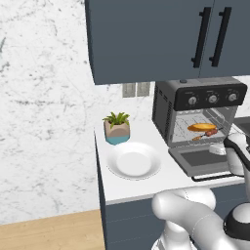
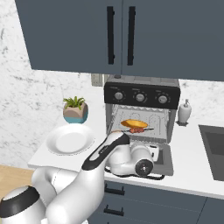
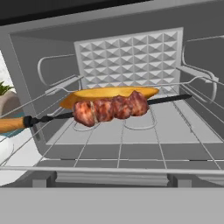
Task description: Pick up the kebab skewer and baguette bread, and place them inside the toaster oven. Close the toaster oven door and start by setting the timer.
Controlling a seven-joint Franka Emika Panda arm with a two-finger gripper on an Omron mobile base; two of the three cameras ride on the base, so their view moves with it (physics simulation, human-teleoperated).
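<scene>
1. At the far left of the left base view stands a marble wall; right of it, a small potted plant (image 1: 116,128) sits at the back of the white counter (image 1: 127,188), with an empty white plate (image 1: 134,160) just in front of it.
2. Further right, in the right half of that frame, the toaster oven (image 1: 197,111) stands under the dark cabinets, its three knobs in a row on the black panel.
3. Inside the oven, both foods lie on the wire rack (image 3: 131,148). In the hand view the baguette bread (image 3: 109,94) lies across the middle of the frame, and the kebab skewer (image 3: 109,109) lies just in front of it, touching or nearly so, with its wooden handle poking out to the left edge of the frame.
4. The toaster oven door (image 1: 201,159) hangs open, flat on the counter below the oven mouth, bar handle at its near edge.
5. At the right edge of that view, the white arm reaches over the open door. The fingertips cannot be made out in any picture; going by the recorded opening, the jaws stand wide and hold nothing.
6. Judgement: loading looks finished, so the door-closing step is in hand. The next move calls for getting under the door's handle edge and swinging it up shut, then turning the timer knob.
</scene>
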